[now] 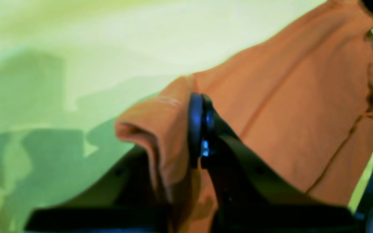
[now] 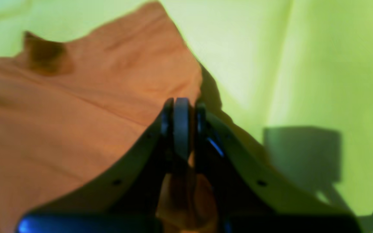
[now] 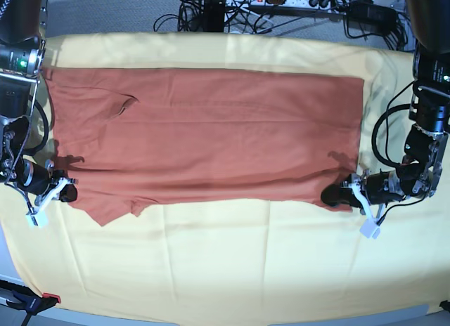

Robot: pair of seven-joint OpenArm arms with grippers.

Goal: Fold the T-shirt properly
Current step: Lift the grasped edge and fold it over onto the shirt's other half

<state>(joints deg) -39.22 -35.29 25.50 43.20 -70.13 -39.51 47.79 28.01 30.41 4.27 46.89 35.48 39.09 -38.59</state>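
T-shirt (image 3: 211, 129) spread on yellow cloth (image 3: 225, 263), left gripper (image 3: 336, 195) and right gripper (image 3: 65, 193) each pinching its near edge

Right end effector (image 2: 182, 129) seemingly pinched on blurred orange T-shirt (image 2: 60, 123) edge, over yellow cloth (image 2: 303, 64).

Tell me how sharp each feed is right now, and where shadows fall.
Left wrist: soft, blurred; left gripper pinching the T-shirt, shadows on the yellow cloth. Right wrist: equally soft; right gripper casts a blocky shadow. Base: sharp, edges bowed by the lens.
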